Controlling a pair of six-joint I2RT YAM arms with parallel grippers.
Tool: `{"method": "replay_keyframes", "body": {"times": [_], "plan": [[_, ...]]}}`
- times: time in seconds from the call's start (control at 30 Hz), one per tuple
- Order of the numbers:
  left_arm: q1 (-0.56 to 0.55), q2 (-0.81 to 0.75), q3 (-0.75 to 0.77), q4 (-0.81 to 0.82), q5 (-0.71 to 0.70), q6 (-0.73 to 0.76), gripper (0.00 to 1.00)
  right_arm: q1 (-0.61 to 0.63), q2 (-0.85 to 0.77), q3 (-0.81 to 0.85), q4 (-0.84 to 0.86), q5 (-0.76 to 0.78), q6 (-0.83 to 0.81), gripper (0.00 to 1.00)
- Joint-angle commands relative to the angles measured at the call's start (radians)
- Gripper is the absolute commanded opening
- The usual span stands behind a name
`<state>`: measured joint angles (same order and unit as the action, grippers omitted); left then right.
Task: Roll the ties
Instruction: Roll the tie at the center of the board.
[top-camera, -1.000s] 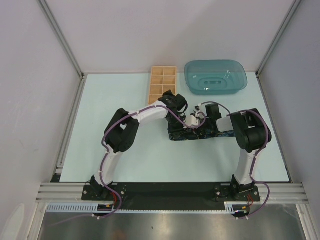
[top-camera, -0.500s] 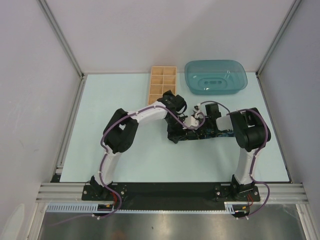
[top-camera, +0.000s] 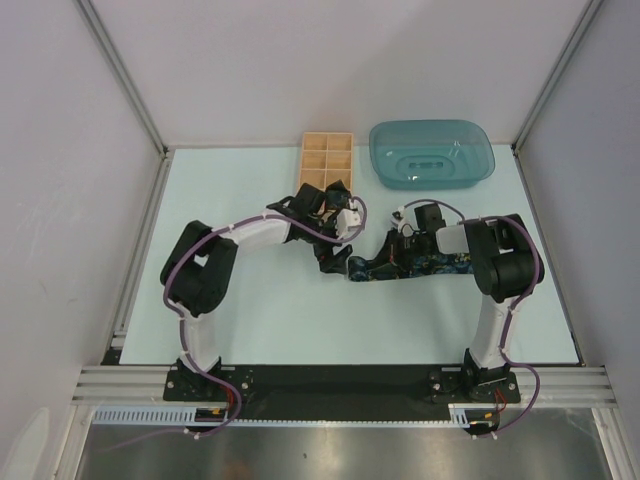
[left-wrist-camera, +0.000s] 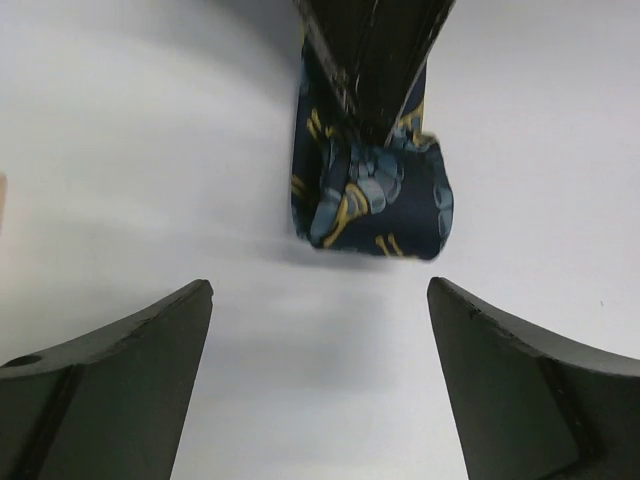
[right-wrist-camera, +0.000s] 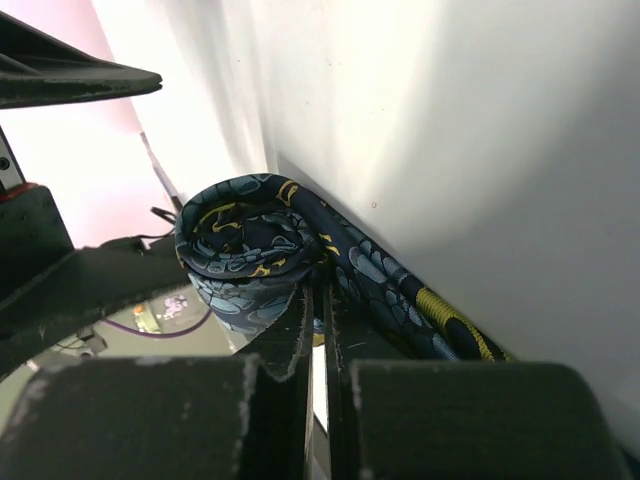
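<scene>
Navy cloth with blue and yellow figures shows in both wrist views. One tie (top-camera: 425, 265) lies on the pale counter (top-camera: 250, 320), stretched left to right across the middle. Its left end is wound into a small roll (right-wrist-camera: 245, 250), and the rest trails flat toward the right arm.

My left fingers (left-wrist-camera: 120, 380) are released and spread wide. The roll sits on the counter just ahead of their tips, in line with the gap between them, and touches neither one.

My right fingers (right-wrist-camera: 290, 350) are clenched tight together. Their tips are pinched on the tie right behind the roll, where the strip leaves it. In the left wrist view they come down as a dark wedge onto the cloth above the roll. From overhead, the right arm reaches in from the right over the flat part of the tie. The left arm bends in from the left and ends just beside the roll.

At the far edge a wooden box (top-camera: 324, 165) with compartments stands beside a teal tray (top-camera: 432, 155). Both are apart from the tie.
</scene>
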<state>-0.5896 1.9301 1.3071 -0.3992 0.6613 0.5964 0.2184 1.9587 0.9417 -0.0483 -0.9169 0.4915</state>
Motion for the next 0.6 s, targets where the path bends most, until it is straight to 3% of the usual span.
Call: {"method": "replay_keyframes", "body": {"times": [0.0, 0.17, 0.4, 0.57], "plan": [[-0.015, -0.026, -0.052, 0.206, 0.089, -0.055, 0.95, -0.007, 0.020, 0.022, -0.113, 0.190, -0.108, 0.00], [-0.021, -0.023, -0.109, 0.341, 0.143, -0.061, 0.99, -0.007, 0.028, 0.046, -0.148, 0.230, -0.131, 0.00], [-0.071, 0.000, -0.121, 0.373, 0.124, -0.061, 0.99, -0.008, 0.040, 0.060, -0.170, 0.233, -0.139, 0.00], [-0.092, 0.044, -0.097, 0.346, 0.095, -0.047, 0.93, -0.010, 0.052, 0.068, -0.176, 0.228, -0.143, 0.00]]}}
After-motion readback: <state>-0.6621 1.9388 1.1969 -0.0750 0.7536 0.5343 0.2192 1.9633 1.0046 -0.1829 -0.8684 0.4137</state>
